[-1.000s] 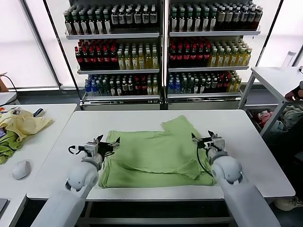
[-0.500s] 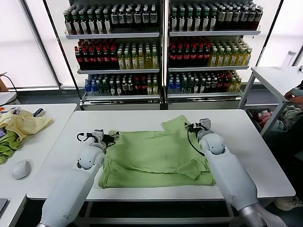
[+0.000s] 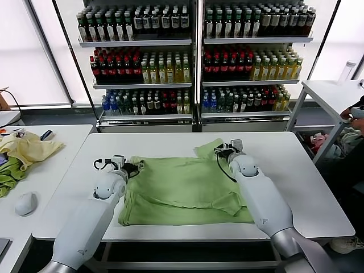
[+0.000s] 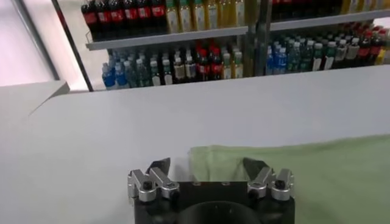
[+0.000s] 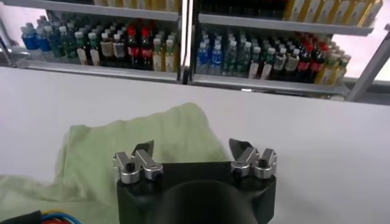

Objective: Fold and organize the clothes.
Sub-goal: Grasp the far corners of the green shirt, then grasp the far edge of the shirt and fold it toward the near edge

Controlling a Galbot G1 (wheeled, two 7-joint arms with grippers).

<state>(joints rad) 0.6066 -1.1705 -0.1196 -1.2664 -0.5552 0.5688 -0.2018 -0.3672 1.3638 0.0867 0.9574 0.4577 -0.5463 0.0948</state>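
Left tool (image 4: 207,165): fingers spread wide, nothing between them. It sits low over the far left corner of the shirt (image 3: 182,185), with the cloth's edge running under the gap and one fingertip (image 4: 161,164) over bare desk (image 3: 296,170). In the head view the left tool (image 3: 132,169) is at the shirt's far left corner, arm reaching forward from the near left.

Right tool (image 5: 194,148): fingers also spread wide, empty. It hovers above the sleeve (image 5: 152,137) that sticks out toward the far side, white desk beyond it. In the head view the right tool (image 3: 223,151) is at the far right part of the garment, beside that raised sleeve (image 3: 209,149).

Shirt: light green, lying flat and spread across the middle of the white desk, folded in part. A fold ridge runs across the near half; the other sleeve (image 3: 227,203) lies doubled over on the near right. No print shows on the upward face.

Further out: second desk (image 3: 57,142) on the left carrying a pale yellow garment (image 3: 28,151), a darker green cloth (image 3: 7,179) and a white mouse (image 3: 25,203). Behind the desk, shelves (image 3: 193,62) full of bottles in rows. Another white table (image 3: 333,94) far right, with a heap of cloth beneath.
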